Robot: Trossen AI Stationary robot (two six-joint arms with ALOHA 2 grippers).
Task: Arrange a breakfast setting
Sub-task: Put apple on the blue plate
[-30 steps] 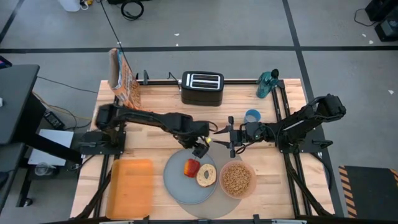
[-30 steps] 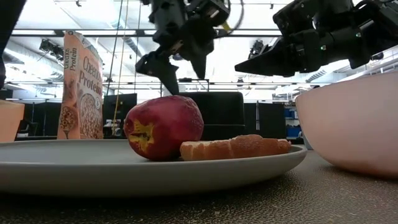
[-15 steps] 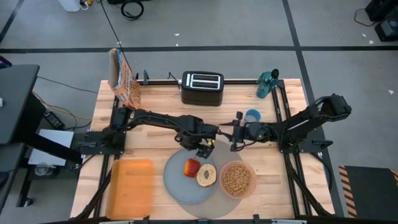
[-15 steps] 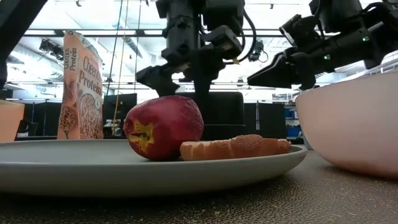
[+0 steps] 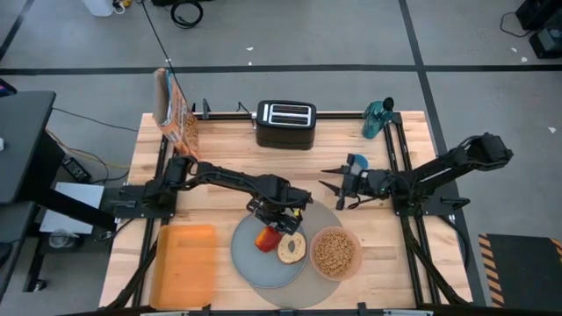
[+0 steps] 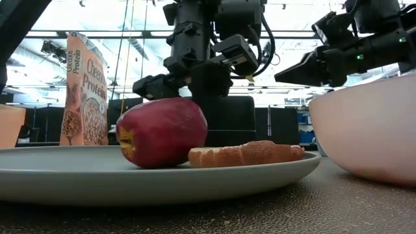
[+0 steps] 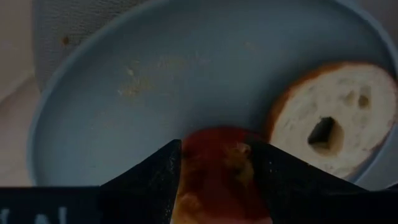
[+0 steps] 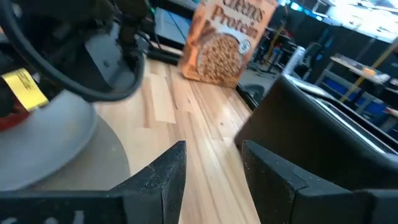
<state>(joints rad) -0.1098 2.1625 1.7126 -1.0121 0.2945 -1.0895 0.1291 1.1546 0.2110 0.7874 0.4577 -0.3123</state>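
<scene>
A red apple [image 5: 265,238] and a halved bagel [image 5: 291,247] lie on the grey plate [image 5: 250,263], which sits on the round grey mat [image 5: 309,219]. The pink bowl [image 5: 335,253], full of cereal, stands on the mat's right side. My left gripper [image 5: 273,226] reaches down over the plate and is closing on the apple [image 7: 214,165]. My right gripper [image 5: 327,183] hovers open and empty above the table, right of the mat's far edge. No spoon shows. My left gripper has the apple between its two fingers [image 7: 152,180], not yet pinched, one on each side [image 7: 186,168]. The fingers slant down from the far side. The apple rests on the plate [image 6: 162,133], tipped with its stem hollow toward the table's left.
A black toaster [image 5: 285,125] stands at the far edge, a cereal box [image 5: 174,114] at the far left, a teal bottle [image 5: 378,118] at the far right, and a blue cup [image 5: 356,163] beside my right gripper. An orange tray [image 5: 184,263] lies near left.
My left gripper has gone down and toward the near edge onto the apple, which has turned and shifted a little toward the table's left on the plate. My right gripper has drawn back toward the table's right edge.
</scene>
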